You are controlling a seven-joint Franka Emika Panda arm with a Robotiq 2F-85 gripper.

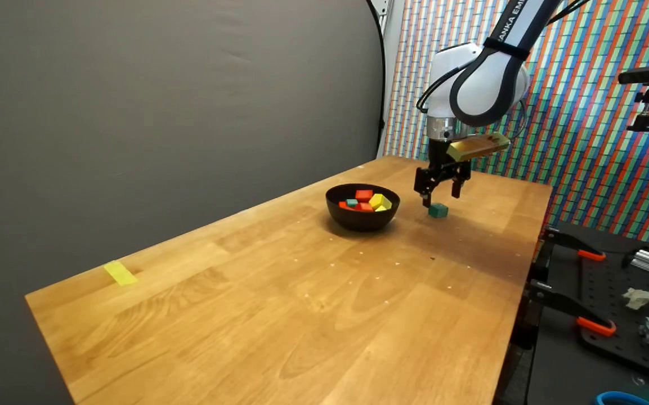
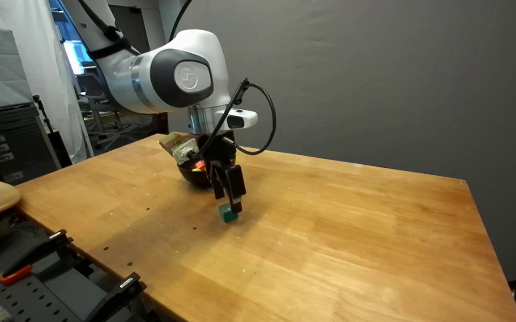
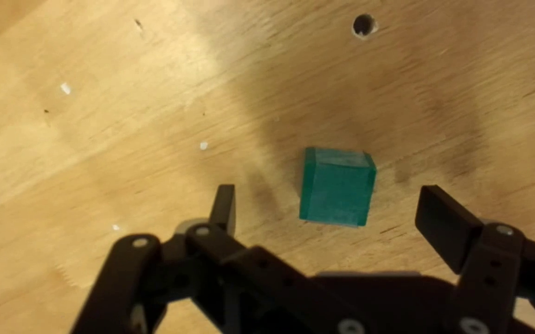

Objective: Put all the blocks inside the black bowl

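Exterior view: several blocks [image 1: 364, 196] inside black bowl [image 1: 361, 223]

White arm [image 2: 125, 77], looping cable [image 2: 272, 112], 2 black jaws

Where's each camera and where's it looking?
An exterior view: raised, looking along the wooden table toward the colourful striped backdrop; white robot arm, black tool show.
An exterior view: raised, looking at the grey backdrop; arm and tool show.
Wrist view: on the arm, looking down at the green cube; the tool shows.
Both exterior views share the round black bowl.
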